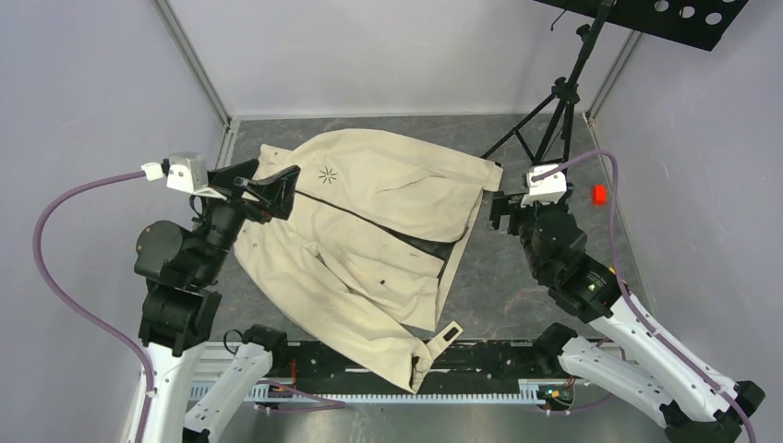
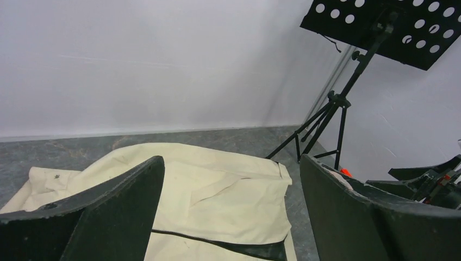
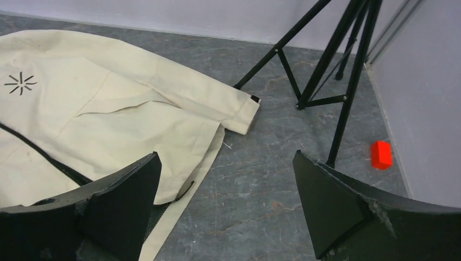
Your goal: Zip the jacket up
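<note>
The cream jacket (image 1: 369, 221) lies spread on the grey table, collar to the left, hem to the right. Its dark zipper line (image 1: 369, 221) runs diagonally; near the hem the front gapes and shows dark lining (image 1: 434, 247). A black starburst logo (image 1: 328, 174) sits on the chest. My left gripper (image 1: 268, 185) is open and empty above the collar end. My right gripper (image 1: 499, 210) is open and empty just right of the hem. The jacket also shows in the left wrist view (image 2: 217, 185) and the right wrist view (image 3: 108, 109).
A black music stand's tripod (image 1: 554, 120) stands at the back right, with its perforated desk (image 1: 665, 18) overhead. A small red block (image 1: 599, 194) lies near the right wall. Walls close in the left, back and right. A sleeve (image 1: 420, 355) hangs over the front rail.
</note>
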Tool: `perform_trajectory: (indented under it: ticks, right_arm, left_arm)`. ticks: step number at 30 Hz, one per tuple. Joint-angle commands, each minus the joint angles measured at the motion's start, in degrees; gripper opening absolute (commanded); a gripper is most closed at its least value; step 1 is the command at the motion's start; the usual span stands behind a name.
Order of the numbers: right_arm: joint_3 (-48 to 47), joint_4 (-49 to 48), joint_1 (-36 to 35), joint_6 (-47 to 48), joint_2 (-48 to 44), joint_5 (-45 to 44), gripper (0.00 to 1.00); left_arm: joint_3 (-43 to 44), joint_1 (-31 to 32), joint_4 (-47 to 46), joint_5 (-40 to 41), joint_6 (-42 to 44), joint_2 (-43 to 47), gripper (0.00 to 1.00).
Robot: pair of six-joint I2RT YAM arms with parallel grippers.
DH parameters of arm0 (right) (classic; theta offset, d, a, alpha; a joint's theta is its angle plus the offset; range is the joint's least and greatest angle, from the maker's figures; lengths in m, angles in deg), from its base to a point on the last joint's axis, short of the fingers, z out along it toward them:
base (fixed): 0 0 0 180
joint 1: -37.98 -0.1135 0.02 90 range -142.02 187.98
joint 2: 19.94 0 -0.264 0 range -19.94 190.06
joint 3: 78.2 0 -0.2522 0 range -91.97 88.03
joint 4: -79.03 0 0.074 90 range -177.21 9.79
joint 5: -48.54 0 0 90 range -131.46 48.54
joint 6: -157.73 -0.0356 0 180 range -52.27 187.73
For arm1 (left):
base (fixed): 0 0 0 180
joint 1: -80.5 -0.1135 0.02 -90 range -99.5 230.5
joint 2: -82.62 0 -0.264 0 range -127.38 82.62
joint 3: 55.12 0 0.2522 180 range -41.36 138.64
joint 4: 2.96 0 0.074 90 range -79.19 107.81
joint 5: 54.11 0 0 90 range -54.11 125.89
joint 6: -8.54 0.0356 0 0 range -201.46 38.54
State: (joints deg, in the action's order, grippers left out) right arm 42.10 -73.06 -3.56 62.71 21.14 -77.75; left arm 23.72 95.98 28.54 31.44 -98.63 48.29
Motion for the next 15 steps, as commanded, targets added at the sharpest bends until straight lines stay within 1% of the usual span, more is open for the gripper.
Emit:
perform_trajectory:
  ticks: [1, 3, 5, 8, 10, 12, 15]
  right_arm:
    - [0.0, -2.0, -0.2, -1.3, -0.6, -5.7, 0.99]
    - [0.3, -1.5, -0.2, -2.5, 0.6, -7.5, 0.99]
    - [0.9, -1.5, -0.2, -1.9, 2.3, -5.7, 0.99]
    - [1.9, -1.7, -0.2, -0.8, 4.8, 1.6, 0.99]
    - [3.6, -3.0, -0.2, -2.1, 5.7, 6.6, 0.99]
    - [5.1, -3.7, -0.2, 0.6, 6.7, 14.0, 0.99]
    - [7.2, -4.0, -0.2, 0.5, 8.8, 17.2, 0.99]
  left_arm:
    - [-0.4, -0.2, 1.2, 0.3, -3.6, -1.8, 1.00]
    - [-1.4, -0.2, 1.3, -0.3, -4.5, -1.8, 1.00]
    - [-2.6, -0.2, 1.8, -0.7, -5.4, -1.8, 1.00]
    - [-4.3, -0.2, 3.2, -2.0, -6.2, -1.7, 1.00]
    - [-5.9, -0.2, 4.2, -3.0, -7.2, -1.3, 1.00]
    - [-7.5, -0.2, 4.9, -4.7, -8.0, -1.0, 1.00]
    - [-8.9, -0.2, 8.2, -5.9, -10.0, -1.3, 1.00]
